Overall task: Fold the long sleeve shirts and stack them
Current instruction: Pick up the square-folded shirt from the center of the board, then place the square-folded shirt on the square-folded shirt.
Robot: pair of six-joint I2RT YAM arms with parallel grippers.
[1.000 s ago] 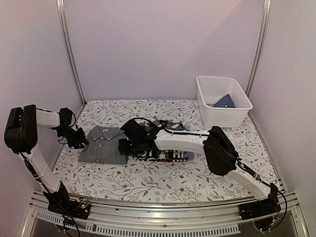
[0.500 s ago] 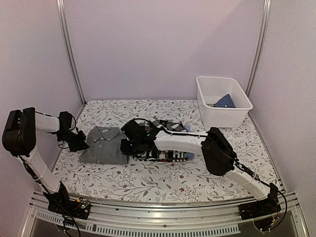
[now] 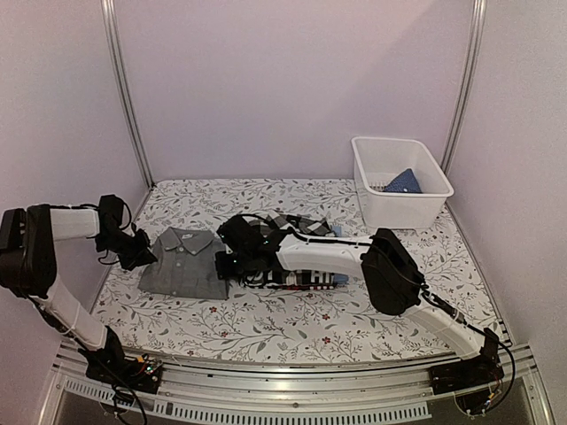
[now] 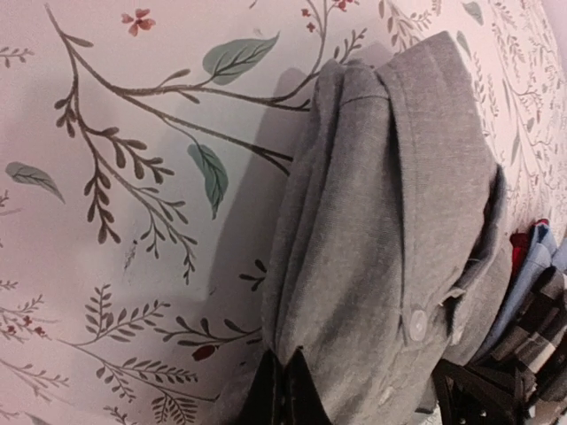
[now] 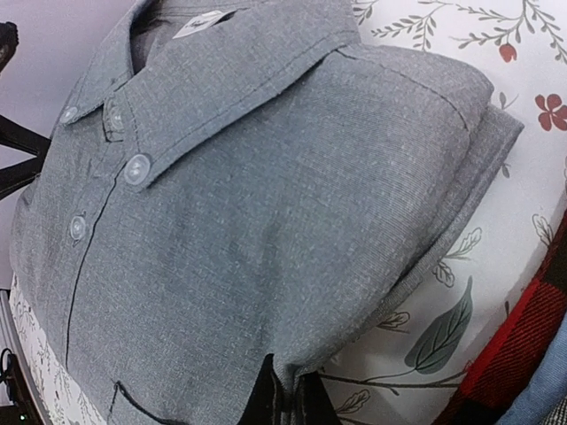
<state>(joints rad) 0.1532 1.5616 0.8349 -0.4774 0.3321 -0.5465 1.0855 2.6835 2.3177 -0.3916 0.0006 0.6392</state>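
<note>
Left gripper (image 3: pixel 140 255) clamped tight on one edge of grey shirt (image 3: pixel 182 264); right gripper (image 3: pixel 221 264) clamped tight on opposite edge. Shirt lies folded between both. Other shirts (image 3: pixel 310 277) piled just beside right gripper.

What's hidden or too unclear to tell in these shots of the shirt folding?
- Shirt stack: top view, right arm covers it; count unclear.
- Blue item in the basket: top view, too small to identify.
- Left gripper, right gripper: wrist views, bottom edge cuts off the fingers pinching the grey shirt.
</note>
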